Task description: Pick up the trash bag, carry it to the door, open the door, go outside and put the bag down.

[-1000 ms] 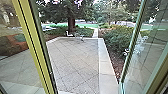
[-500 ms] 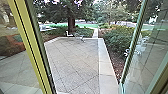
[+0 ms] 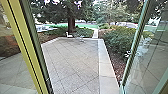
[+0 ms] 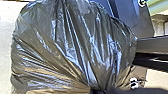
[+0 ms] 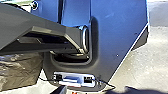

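The black trash bag (image 4: pixel 72 47) looks full and shiny in the left wrist view, its folds drawn together at the neck where my left gripper (image 4: pixel 98 90) is shut on it. Part of the same bag (image 5: pixel 21 71) appears in the right wrist view, beyond the dark jointed bar. My right gripper (image 5: pixel 97 91) is open, its dark fingertips apart with nothing between them. In the head view the doorway is open between a yellow-edged frame (image 3: pixel 22 47) and a glass door (image 3: pixel 150 57) on the right.
Outside lies a paved patio (image 3: pixel 72 60) with a pale border strip (image 3: pixel 106 62). Bushes (image 3: pixel 118 38) line its right side. A white chair (image 3: pixel 69 35) and a small table (image 3: pixel 80 38) stand at the far edge, near a tree trunk (image 3: pixel 71 24).
The head camera has moved slightly: the yellow-edged frame now stands further left in the picture, and more of the patio shows beside it.
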`<state>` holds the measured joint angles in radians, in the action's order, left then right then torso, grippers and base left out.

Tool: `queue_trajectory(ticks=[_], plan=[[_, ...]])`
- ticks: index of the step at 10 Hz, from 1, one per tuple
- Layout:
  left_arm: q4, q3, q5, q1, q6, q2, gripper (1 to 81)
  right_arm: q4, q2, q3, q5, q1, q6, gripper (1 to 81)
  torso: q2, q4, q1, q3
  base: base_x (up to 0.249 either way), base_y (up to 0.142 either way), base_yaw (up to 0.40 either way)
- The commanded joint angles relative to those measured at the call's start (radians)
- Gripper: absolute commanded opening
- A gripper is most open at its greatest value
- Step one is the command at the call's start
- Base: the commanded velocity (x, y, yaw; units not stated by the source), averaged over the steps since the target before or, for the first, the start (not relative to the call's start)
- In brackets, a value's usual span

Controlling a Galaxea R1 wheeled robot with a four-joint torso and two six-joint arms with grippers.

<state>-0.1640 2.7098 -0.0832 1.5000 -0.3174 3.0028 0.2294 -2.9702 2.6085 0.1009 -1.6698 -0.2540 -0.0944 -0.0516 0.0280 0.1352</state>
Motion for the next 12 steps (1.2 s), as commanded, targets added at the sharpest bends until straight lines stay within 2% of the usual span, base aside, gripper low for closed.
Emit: queue_trajectory(ticks=[1,12], plan=[[0.001,-0.002,-0.073,-0.036,-0.006,-0.001,1.0,0.010,-0.002,-0.009,-0.055,0.023,0.004,81.1,0.000,0.000,0.000,0.000,0.102,0.000,0.000],[0.000,-0.002,-0.073,-0.037,-0.008,-0.002,1.0,0.016,-0.008,-0.010,-0.055,0.026,0.006,81.1,-0.001,0.000,-0.002,0.000,0.102,0.000,0.000]])
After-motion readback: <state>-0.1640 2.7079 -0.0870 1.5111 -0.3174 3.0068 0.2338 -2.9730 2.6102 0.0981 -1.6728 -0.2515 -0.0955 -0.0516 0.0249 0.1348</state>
